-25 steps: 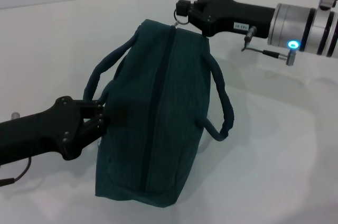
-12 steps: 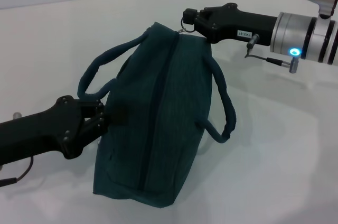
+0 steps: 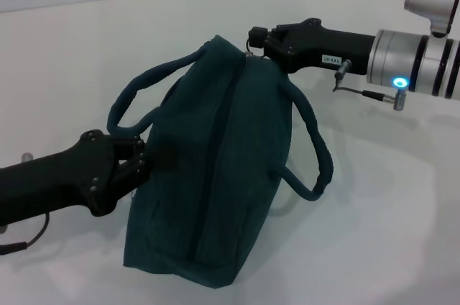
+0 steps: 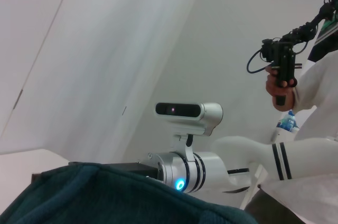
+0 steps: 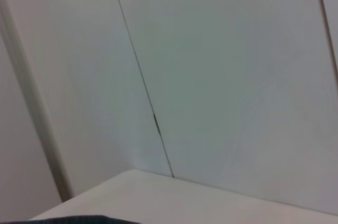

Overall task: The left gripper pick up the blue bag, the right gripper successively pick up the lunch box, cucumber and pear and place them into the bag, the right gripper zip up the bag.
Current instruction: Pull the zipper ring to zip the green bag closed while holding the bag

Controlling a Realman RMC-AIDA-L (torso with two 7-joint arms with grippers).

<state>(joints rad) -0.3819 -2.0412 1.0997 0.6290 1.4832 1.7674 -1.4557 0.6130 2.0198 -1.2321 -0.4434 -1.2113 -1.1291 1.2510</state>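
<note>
Item: large dark teal-blue fabric bag [image 3: 215, 168] with two rope-like handles, lying on the white surface [image 3: 374, 233], its zip line running along the top and looking closed along the whole visible length.

Left claw [image 3: 136, 161]: at the bag's near left side, closed on a fold of the fabric just below the left handle.

Right claw [image 3: 253, 37]: at the bag's far upper corner, where the zip ends; its fingers are closed on the metal pull, the ring visible at the claw tip.

Step in hand, as judged: finishing the zip. Done well, the left claw holds the fabric taut against the pull, and the right claw draws straight along the zip line, not upward, until the slider seats at the corner.

Lunch box, cucumber, pear: not visible.
</note>
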